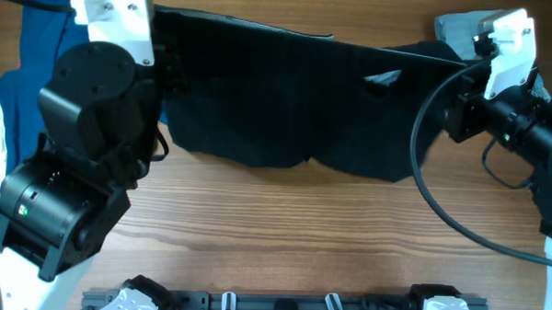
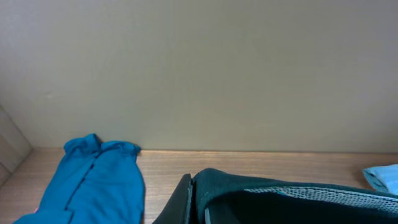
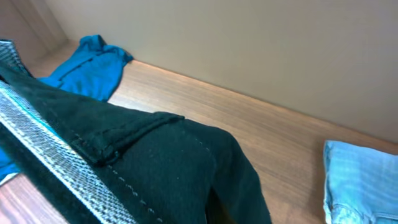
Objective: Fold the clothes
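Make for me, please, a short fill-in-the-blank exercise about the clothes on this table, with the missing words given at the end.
1. The large garment held up above the table by both grippers is ___ in colour.
2. The blue garment lies on the robot's ___ side.
3. The pale denim garment lies on the robot's ___ side.

Missing words: black; left; right

Robot lab bench, wood-grain table (image 1: pixel 283 229), bare beige wall (image 2: pixel 199 68), black mounting rail (image 1: pixel 280 307) (cable (image 1: pixel 422 178) trailing)
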`<state>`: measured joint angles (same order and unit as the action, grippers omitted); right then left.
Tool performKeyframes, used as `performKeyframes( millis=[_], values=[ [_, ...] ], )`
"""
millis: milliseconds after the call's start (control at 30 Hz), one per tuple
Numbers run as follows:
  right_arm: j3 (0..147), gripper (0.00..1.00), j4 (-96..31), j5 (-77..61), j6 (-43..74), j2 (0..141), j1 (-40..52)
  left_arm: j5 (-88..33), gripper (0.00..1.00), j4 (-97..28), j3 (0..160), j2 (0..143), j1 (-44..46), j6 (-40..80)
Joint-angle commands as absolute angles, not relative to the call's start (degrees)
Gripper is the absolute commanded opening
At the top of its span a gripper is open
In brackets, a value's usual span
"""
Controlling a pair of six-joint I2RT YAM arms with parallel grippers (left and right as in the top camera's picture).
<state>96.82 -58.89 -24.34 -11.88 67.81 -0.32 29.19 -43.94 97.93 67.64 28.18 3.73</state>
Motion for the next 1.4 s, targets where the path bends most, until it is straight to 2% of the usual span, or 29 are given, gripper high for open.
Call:
performKeyframes(
  millis=[0, 200, 367, 467, 567, 700, 867, 967, 1167, 1300, 1367],
  values=[
    [98.2, 0.04, -55.7, -15.4, -12.1, 71.6, -2.2, 39.7, 0.04, -40.4, 98.7, 69.8, 25.1, 3.5],
    [98.2, 0.04, -36.8, -15.0, -13.6, 82.1, -2.2, 31.0, 0.04, -28.4, 98.7, 81.2, 17.6, 3.2],
    [100.6, 0.04, -17.0, -15.0, -12.6, 86.5, -2.2, 22.9, 0.04, -5.3, 98.7, 89.7, 10.0, 0.2],
    [103.0, 0.04, -14.1, -14.9, -12.7, 86.5, -2.2, 19.6, 0.04, 2.0, 98.7, 89.5, 8.7, 0.2],
    [103.5, 0.04, -14.8, -14.9, -13.5, 86.8, -2.2, 18.0, 0.04, 3.1, 98.8, 89.1, 8.7, -0.2],
    [103.5, 0.04, -20.2, -15.0, -13.5, 89.1, -2.2, 17.3, 0.04, -5.3, 98.8, 89.8, 8.7, -0.2],
    [103.4, 0.04, -37.3, -15.4, -13.4, 96.5, -2.2, 17.4, 0.04, -31.9, 98.6, 92.5, 8.7, 0.2],
    [103.4, 0.04, -47.5, -15.5, -13.0, 99.5, -2.2, 17.6, 0.04, -45.7, 98.6, 94.1, 8.7, 5.7],
    [103.4, 0.05, -59.4, -16.0, -9.8, 97.6, -2.2, 16.7, 0.04, -60.2, 98.6, 94.0, 8.7, 13.6],
    [103.4, 0.08, -68.4, -17.0, -7.2, 95.4, -2.2, 11.4, 0.11, -68.3, 98.6, 94.0, 8.7, 13.8],
    [103.4, 0.08, -73.5, -17.0, -7.2, 95.0, -2.2, 8.6, 0.10, -71.4, 98.6, 94.0, 8.7, 13.8]
  ],
)
